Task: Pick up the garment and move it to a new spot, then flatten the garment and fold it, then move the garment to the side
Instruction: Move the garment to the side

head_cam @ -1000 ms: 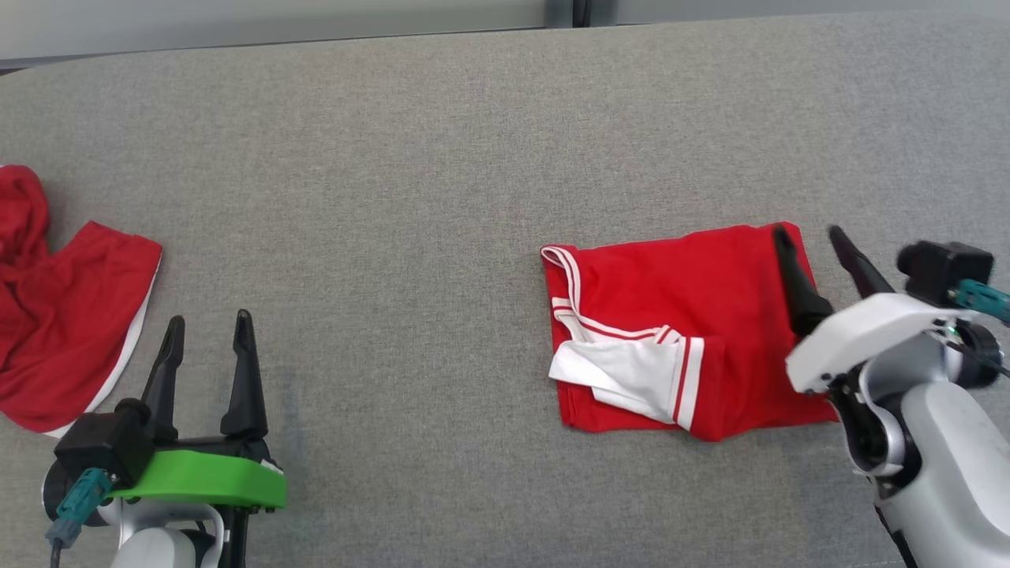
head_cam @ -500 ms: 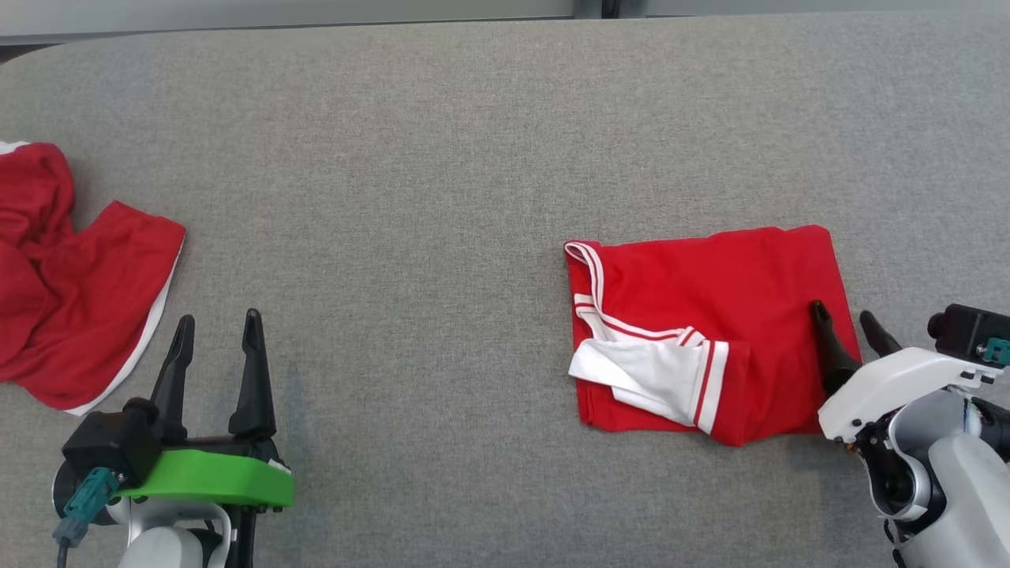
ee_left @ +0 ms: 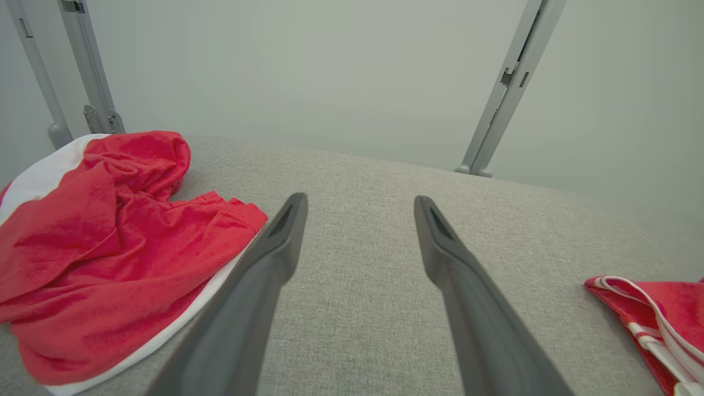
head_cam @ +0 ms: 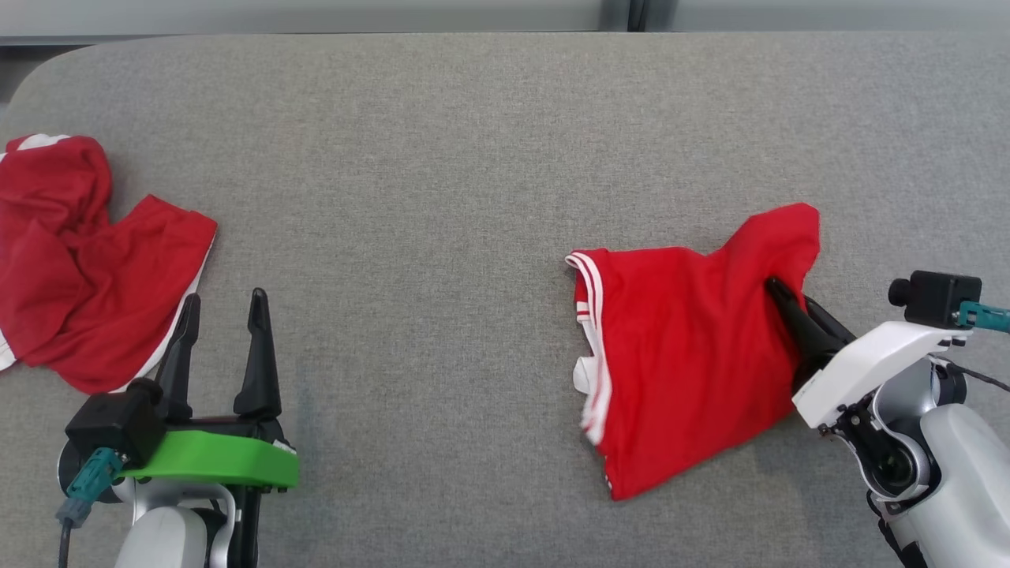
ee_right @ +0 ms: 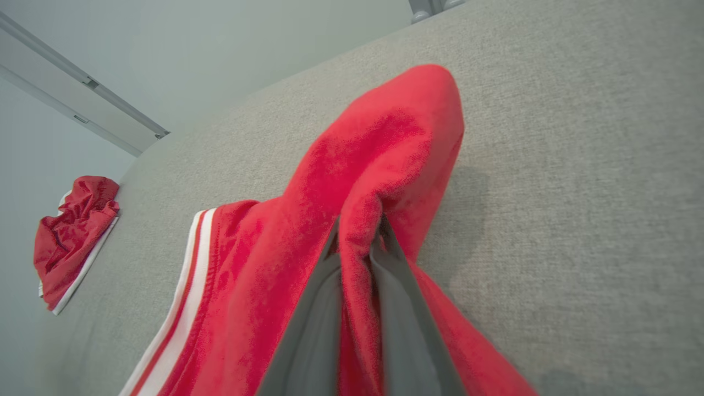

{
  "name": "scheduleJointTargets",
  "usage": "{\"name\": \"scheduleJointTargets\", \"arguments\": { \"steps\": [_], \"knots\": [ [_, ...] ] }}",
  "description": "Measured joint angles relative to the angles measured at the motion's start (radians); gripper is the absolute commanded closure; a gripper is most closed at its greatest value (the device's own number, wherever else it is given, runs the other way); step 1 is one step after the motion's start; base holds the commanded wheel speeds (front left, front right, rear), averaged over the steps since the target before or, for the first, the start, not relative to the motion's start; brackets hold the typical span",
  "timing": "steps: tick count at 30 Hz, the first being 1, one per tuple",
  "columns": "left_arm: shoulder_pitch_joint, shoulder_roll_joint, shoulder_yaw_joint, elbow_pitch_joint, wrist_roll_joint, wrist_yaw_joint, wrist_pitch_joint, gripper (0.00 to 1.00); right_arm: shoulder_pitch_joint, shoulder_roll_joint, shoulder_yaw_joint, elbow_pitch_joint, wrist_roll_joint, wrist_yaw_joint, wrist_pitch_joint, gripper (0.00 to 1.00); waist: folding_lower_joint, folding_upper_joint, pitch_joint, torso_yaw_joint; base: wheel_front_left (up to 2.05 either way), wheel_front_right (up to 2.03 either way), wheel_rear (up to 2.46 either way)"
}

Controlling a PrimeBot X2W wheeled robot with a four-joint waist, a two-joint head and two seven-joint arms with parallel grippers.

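Note:
The folded red garment (head_cam: 678, 347) with white-striped trim lies partly bunched on the grey surface at centre right. My right gripper (head_cam: 777, 288) is shut on the garment's right edge, and the cloth peaks above the pinch. In the right wrist view the red fabric (ee_right: 374, 165) is bunched between the two dark fingers, right gripper (ee_right: 357, 231). My left gripper (head_cam: 223, 304) stands open at lower left, nothing between its fingers. It also appears open in the left wrist view, left gripper (ee_left: 357, 201), above bare grey fabric, with the garment's striped corner (ee_left: 649, 308) at the right.
A second red garment (head_cam: 79, 260) with white trim lies crumpled at the far left, close to my left gripper's fingers; it is also in the left wrist view (ee_left: 110, 231) and the right wrist view (ee_right: 71, 231). The grey padded table (head_cam: 442, 158) ends at a pale wall with metal posts (ee_left: 506, 88).
My right gripper has shut on the garment's right edge and pulled it, so the cloth peaks, hiding the white inner panel. The camera has shifted. The left arm has not moved.

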State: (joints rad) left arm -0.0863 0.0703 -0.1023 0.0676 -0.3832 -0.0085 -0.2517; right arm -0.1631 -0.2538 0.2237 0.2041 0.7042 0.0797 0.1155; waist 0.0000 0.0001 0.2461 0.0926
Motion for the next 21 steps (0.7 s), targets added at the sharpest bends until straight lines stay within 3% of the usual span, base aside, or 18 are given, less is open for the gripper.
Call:
{"name": "scheduleJointTargets", "arguments": {
  "steps": [4, 9, 15, 21],
  "knots": [
    [0.005, -0.001, 0.010, -0.003, 0.000, 0.002, 0.000, 0.00, -0.013, -0.022, 0.019, -0.030, 0.011, 0.008, 0.048, 1.00, 0.0000, 0.0000, -0.007, 0.005, 0.00, 0.00, 0.00],
    [0.005, -0.002, -0.010, -0.008, 0.003, 0.000, 0.000, 0.00, -0.021, -0.140, -0.033, 0.011, 0.006, -0.007, 0.124, 1.00, 0.0000, 0.0000, 0.017, 0.005, 0.00, 0.00, 0.00],
    [0.001, 0.009, -0.026, -0.014, 0.025, -0.010, 0.000, 0.00, -0.114, -0.285, -0.156, 0.066, -0.004, -0.068, 0.193, 1.00, 0.0000, 0.0000, 0.063, 0.013, 0.00, 0.00, 0.00],
    [-0.033, 0.015, -0.038, -0.018, 0.028, -0.028, 0.000, 0.00, -0.183, -0.412, -0.232, 0.139, -0.066, -0.161, 0.243, 1.00, 0.0001, 0.0000, 0.115, 0.034, 0.00, 0.00, 0.00]
  ]
}}
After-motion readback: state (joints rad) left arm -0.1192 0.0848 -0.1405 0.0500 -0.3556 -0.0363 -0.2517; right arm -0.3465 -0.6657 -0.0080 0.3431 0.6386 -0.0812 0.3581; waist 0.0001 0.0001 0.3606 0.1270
